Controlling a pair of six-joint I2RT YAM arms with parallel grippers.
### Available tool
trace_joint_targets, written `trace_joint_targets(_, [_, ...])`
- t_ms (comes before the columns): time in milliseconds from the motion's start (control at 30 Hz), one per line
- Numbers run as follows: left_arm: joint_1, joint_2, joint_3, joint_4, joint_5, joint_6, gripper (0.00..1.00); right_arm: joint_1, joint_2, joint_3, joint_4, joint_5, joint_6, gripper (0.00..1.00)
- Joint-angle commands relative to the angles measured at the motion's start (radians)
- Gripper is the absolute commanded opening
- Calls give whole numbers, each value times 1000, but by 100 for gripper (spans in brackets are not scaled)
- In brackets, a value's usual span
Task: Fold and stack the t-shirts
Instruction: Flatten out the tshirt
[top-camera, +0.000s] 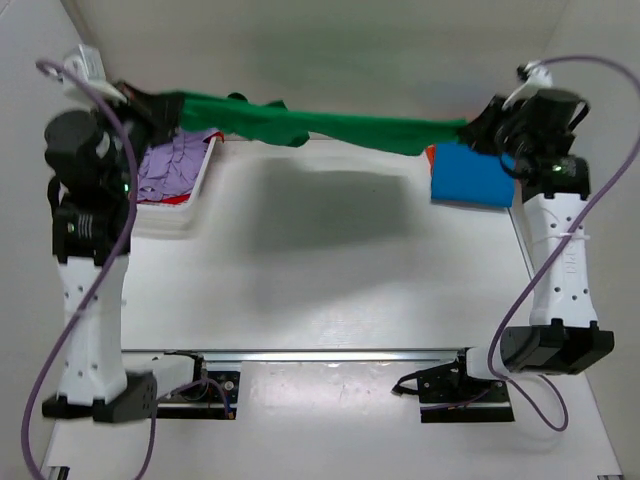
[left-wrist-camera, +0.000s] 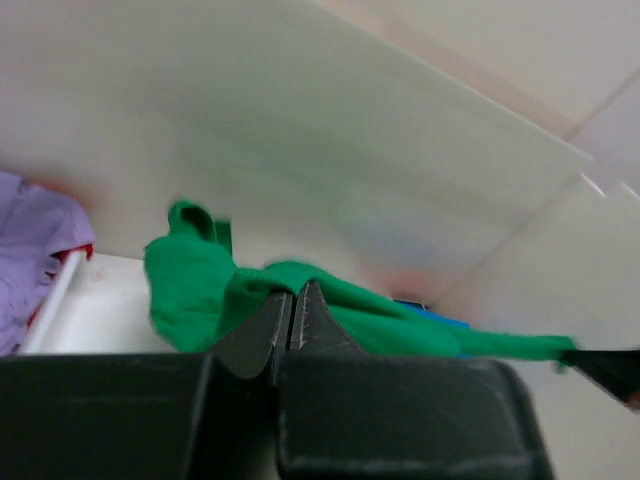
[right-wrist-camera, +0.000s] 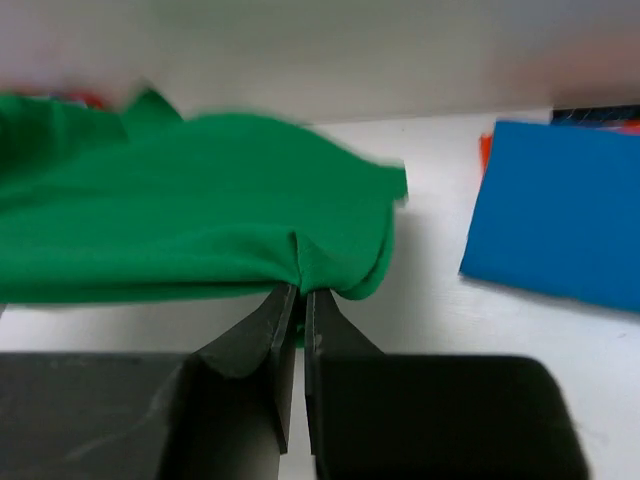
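A bright green t-shirt (top-camera: 330, 125) hangs stretched in the air across the back of the table, held at both ends. My left gripper (top-camera: 165, 108) is shut on its left end (left-wrist-camera: 215, 285), with the fingers pinching a fold of green cloth. At the right end (right-wrist-camera: 200, 225) my right gripper (top-camera: 470, 130) is shut on the cloth edge. A folded bright blue t-shirt (top-camera: 472, 175) lies flat at the back right, with a red-orange edge (top-camera: 431, 156) showing beneath it. A crumpled lavender t-shirt (top-camera: 170, 168) sits in the basket on the left.
A white basket (top-camera: 190, 200) stands at the back left, under my left arm. The blue t-shirt (right-wrist-camera: 555, 215) lies just right of my right gripper. White walls close off the back and both sides. The green shirt casts a shadow (top-camera: 320, 205) on the table.
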Motion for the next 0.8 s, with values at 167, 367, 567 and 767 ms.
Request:
trace_joint_targets(167, [-57,-350,-823,103,66,-49,0,-77,-145,-624,112,-95,-22,1])
trace_joint_targets(367, [-109,-650,-1264,37,98,-153,0,-2,-218,-869,0,1,-22,0])
trace_joint_targets(567, [-155,-759,-1403,-75,158,-195,0,127,-275,-1033,-158,96,58,0])
trace_joint_targets(767, [-164,-874,-1435,-159,165,-218,0,123,-379,-1154,-229,90,72,0])
